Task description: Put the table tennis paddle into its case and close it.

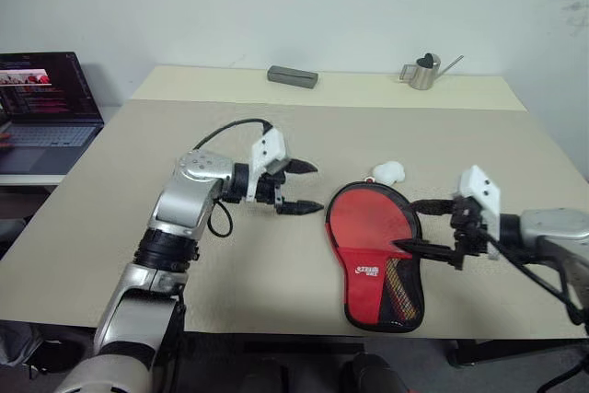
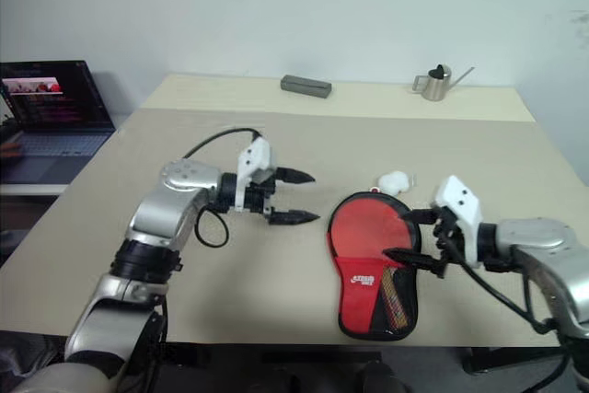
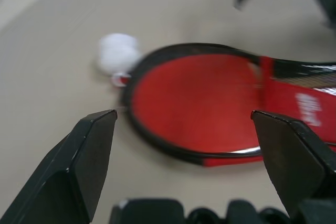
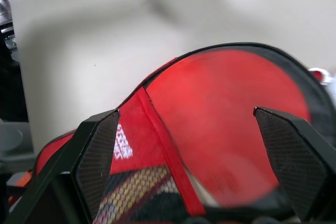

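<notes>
The case (image 1: 375, 260) lay on the desk (image 1: 276, 273), paddle inside (zip state unclear). Both pincers, left (image 1: 300, 189) and right (image 1: 425, 225), gaped empty. Tugging one-handed might drag the case.

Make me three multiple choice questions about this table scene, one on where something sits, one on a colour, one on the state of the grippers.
1. Where is the white pom-pom?
A. at the far, rounded end of the case
B. beside the laptop
C. inside the watering can

2. What colour is the case's upper face?
A. blue
B. red
C. green

3. How do the left gripper and right gripper stand?
A. both open, holding nothing
B. both shut on the case
C. left shut on the pom-pom

Answers: 1 A, it lies by the rounded end away from the robot. 2 B, red with a black mesh pocket. 3 A, the fingers stand spread with nothing gripped.
</notes>
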`<state>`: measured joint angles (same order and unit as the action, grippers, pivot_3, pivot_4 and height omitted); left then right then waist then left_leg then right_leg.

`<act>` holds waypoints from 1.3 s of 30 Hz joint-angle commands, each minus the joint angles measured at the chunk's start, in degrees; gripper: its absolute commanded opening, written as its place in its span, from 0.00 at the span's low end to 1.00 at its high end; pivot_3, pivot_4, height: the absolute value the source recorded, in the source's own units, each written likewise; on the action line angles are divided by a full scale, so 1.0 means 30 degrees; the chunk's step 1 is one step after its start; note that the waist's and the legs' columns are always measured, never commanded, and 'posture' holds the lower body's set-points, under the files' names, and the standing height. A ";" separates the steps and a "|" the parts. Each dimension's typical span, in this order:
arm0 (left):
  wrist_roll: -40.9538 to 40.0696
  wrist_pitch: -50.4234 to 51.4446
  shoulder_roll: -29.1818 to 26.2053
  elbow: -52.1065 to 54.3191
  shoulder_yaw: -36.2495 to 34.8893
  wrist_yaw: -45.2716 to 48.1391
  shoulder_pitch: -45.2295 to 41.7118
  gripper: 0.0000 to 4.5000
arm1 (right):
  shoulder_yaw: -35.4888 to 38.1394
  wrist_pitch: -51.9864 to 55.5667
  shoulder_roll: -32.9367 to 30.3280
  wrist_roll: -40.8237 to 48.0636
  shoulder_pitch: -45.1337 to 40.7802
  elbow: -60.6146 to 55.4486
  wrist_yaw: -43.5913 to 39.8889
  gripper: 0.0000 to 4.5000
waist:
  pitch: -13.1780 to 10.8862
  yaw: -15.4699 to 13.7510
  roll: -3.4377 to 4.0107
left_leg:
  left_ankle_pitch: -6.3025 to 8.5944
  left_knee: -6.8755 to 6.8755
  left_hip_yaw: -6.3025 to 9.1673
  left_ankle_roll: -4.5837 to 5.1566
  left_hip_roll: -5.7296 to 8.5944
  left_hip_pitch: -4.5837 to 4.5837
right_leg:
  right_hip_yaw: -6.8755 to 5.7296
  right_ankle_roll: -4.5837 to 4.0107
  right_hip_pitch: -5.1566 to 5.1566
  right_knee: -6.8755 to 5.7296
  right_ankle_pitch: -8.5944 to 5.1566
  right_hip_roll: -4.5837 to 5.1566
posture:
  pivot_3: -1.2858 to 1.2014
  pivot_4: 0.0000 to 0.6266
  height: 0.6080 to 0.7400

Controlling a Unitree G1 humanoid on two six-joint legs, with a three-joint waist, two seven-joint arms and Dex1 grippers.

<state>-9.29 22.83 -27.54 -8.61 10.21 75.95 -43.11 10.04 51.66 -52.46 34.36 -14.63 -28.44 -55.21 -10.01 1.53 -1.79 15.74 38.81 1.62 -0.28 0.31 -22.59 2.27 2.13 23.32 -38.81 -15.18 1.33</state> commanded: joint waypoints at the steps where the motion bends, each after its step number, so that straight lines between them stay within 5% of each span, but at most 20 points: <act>1: -0.0403 0.0447 0.0760 0.0732 0.0512 -0.0867 -0.0329 0.99 | 0.1684 -0.0072 -0.1304 0.0534 0.0798 -0.0361 -0.0710 1.00 | -0.0002 -0.0042 -0.0003 | 0.0000 0.0003 0.0001 0.0000 -0.0002 0.0001 | -0.0001 0.0000 -0.0003 0.0001 0.0000 0.0000 | 0.52 0.24 1.00; 8: 0.0882 -0.0424 0.3595 -0.1863 0.1858 -0.3697 -0.1808 0.99 | 0.3702 -0.0219 -0.2399 0.0803 0.2869 -0.0662 -0.0777 1.00 | -0.0011 -0.0324 -0.0020 | 0.0000 0.0010 -0.0027 0.0002 0.0006 0.0008 | -0.0001 0.0007 -0.0016 0.0012 0.0000 -0.0010 | 0.52 0.24 1.00; 22: 0.2871 -0.2452 0.6689 -0.5837 0.4205 -0.4939 -0.2930 0.99 | 0.5279 0.0954 -0.3554 0.2639 0.1918 -0.0365 -0.0340 1.00 | -0.0014 -0.0376 -0.0022 | 0.0000 0.0004 -0.0037 0.0003 0.0006 0.0011 | -0.0002 0.0008 -0.0016 0.0022 -0.0001 -0.0017 | 0.52 0.24 1.00; 39: 0.4614 -0.5770 0.7584 -1.0562 0.4399 -0.6796 -0.0816 0.99 | 0.1304 -0.0066 -0.3085 0.1077 -0.3307 0.3501 0.1256 1.00 | 0.0004 -0.0468 -0.0007 | 0.0004 0.0003 -0.0046 0.0010 0.0003 0.0050 | 0.0005 0.0009 -0.0048 0.0029 0.0001 -0.0007 | 0.52 0.24 1.00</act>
<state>2.96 5.08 -4.45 -37.74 22.13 56.31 -47.52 14.36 52.90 -61.87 38.85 -22.37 -19.27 -52.09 -10.00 0.12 -1.81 15.75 38.82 1.48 -0.25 0.32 -22.44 2.29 2.16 23.18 -38.72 -15.18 1.31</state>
